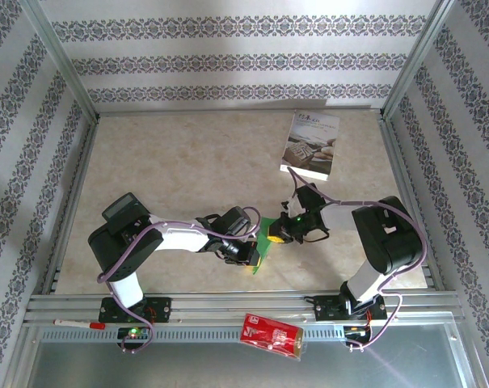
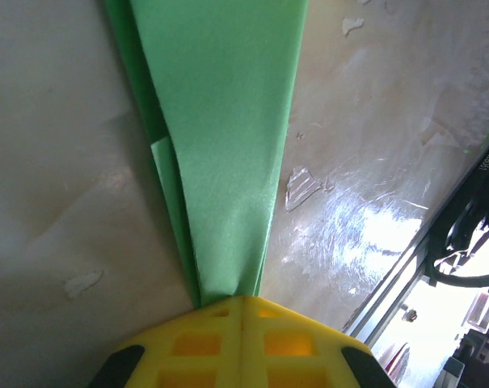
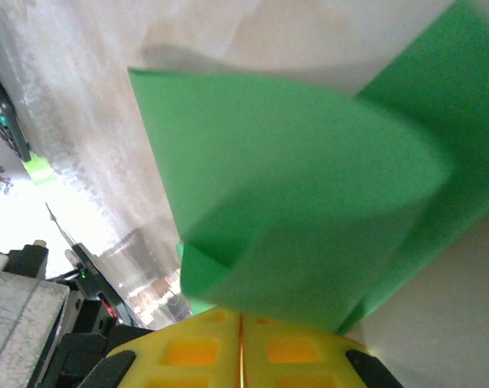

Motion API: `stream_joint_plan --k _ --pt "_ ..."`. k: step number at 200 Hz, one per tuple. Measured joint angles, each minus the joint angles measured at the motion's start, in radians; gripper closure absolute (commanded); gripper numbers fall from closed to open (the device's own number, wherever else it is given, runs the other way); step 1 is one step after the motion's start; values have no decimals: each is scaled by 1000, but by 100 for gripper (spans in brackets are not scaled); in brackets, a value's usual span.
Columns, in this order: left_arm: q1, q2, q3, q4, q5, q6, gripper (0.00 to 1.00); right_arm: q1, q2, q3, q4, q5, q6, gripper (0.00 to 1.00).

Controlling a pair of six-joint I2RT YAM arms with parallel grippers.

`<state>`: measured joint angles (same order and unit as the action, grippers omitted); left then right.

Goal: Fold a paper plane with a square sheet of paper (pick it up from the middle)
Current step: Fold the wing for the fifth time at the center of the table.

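So the left gripper (image 2: 242, 305) had its yellow jaws clenched on the narrow tip of the folded green paper (image 2: 220, 121), which widened out away from them. The paper was caught between both grippers, close to the middle of the table's (image 1: 187, 162) near edge. The right gripper (image 3: 241, 317) was pinched tight on the paper's right side, with a loose flap bulging above its jaws.
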<state>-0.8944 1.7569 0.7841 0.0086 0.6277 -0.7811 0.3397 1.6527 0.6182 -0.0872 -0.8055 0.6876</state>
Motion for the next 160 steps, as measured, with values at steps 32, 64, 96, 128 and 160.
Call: stream_joint_plan --k 32,64,96,128,160 --pt "0 -1 -1 0 -1 0 100 -45 16 22 -14 6 -26 91" --pt "0 -2 -3 2 -2 0 100 -83 42 54 -44 -2 -44 91" --pt "0 -2 -3 2 -2 0 100 -126 61 91 -60 15 -59 92" --pt "0 -3 -3 2 -2 0 100 -170 63 137 -54 107 -63 92" --pt "0 -3 -3 2 -3 0 100 -185 38 169 -61 150 -68 91"
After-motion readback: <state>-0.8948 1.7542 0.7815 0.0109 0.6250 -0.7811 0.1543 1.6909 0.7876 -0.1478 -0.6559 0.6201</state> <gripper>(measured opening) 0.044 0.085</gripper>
